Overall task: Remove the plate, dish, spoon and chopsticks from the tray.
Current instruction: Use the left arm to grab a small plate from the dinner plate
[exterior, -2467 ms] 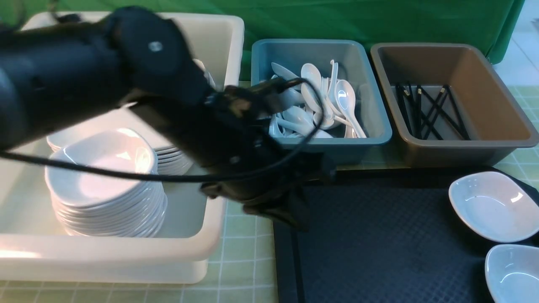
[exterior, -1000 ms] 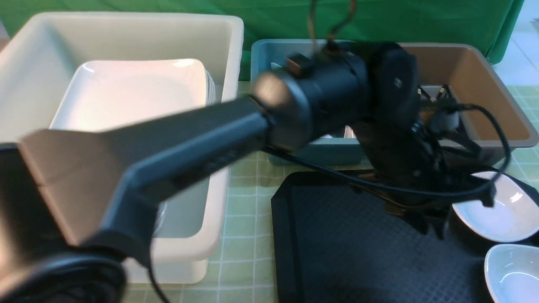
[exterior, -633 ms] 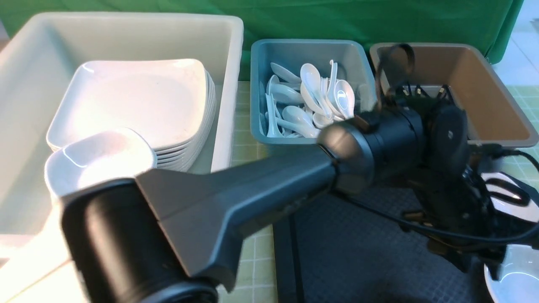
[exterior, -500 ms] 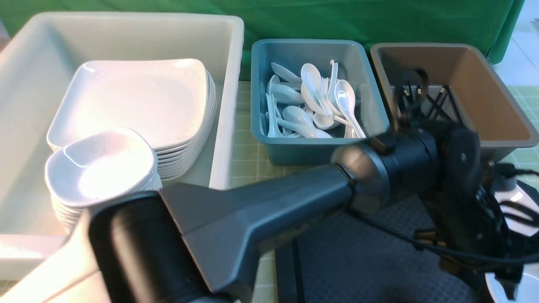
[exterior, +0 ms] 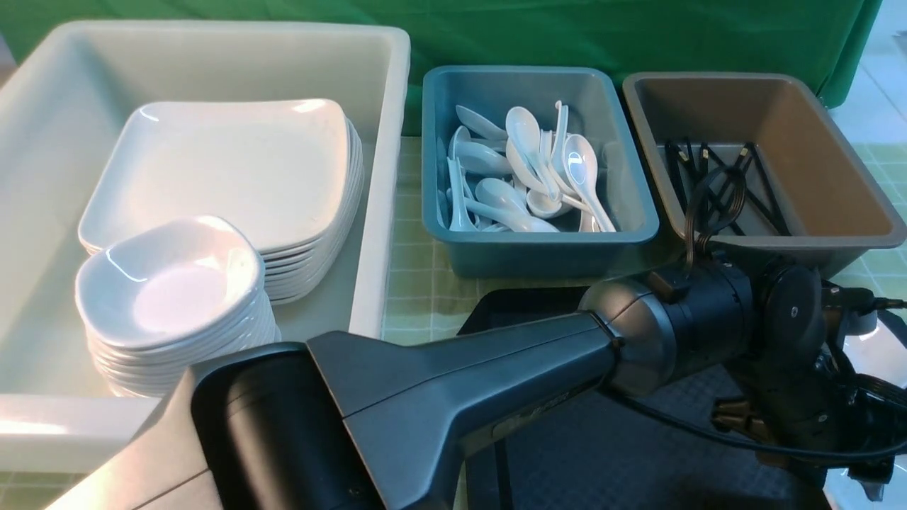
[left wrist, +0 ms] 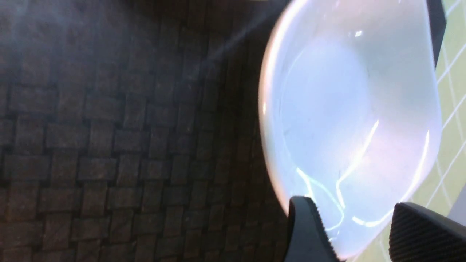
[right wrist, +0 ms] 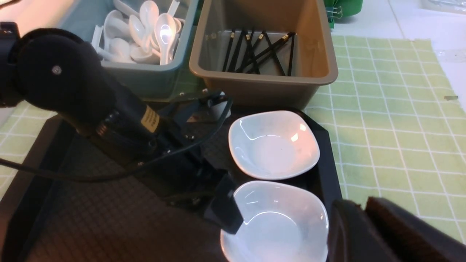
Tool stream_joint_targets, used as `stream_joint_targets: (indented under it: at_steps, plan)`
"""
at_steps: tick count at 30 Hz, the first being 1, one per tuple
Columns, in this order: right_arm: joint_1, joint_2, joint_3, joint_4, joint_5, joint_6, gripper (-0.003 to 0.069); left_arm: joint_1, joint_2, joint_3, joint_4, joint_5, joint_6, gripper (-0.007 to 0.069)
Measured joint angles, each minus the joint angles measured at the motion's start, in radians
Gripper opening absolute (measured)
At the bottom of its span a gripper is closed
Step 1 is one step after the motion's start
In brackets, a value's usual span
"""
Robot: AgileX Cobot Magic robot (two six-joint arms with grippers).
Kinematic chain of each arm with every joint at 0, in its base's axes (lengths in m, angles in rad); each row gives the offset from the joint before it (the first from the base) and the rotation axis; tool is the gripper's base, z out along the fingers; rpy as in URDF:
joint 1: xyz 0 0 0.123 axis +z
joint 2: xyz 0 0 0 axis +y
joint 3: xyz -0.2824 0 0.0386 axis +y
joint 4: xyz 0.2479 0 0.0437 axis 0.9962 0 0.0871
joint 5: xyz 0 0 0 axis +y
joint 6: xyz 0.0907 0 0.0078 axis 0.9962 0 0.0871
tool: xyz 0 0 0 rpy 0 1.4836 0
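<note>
Dish (left wrist: pixel 346 109) lies mouth-up on tray (left wrist: pixel 109 145) beside parted left gripper (left wrist: pixel 353 209).

A green curtain (exterior: pixel 638 28) hangs behind the pale checked tablecloth (right wrist: pixel 386 109).

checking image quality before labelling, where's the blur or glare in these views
Left wrist view: the near dish is soft and washed out with streaky highlights, the tray dim. Front view: sharp, with glare on the stacked dishes. Right wrist view: clear, small highlights on the far dish.
</note>
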Motion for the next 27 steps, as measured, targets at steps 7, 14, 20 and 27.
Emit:
stream_joint_targets:
  at_steps: [7, 14, 20, 27]
  plan:
    - [0.000, 0.000, 0.000, 0.000, 0.001, 0.001, 0.0074, 0.000, 0.001, 0.000, 0.112, -0.018, -0.167, 0.0298]
    - [0.000, 0.000, 0.000, 0.000, 0.001, 0.001, 0.0083, 0.000, 0.001, 0.000, 0.122, -0.058, -0.207, 0.0328]
    - [0.000, 0.000, 0.000, 0.000, 0.000, 0.000, 0.0086, 0.000, 0.031, -0.002, 0.110, -0.061, -0.248, 0.0411]
    - [0.000, 0.000, 0.000, 0.000, -0.002, 0.000, 0.0096, 0.000, 0.054, -0.002, 0.100, -0.079, -0.269, 0.0442]
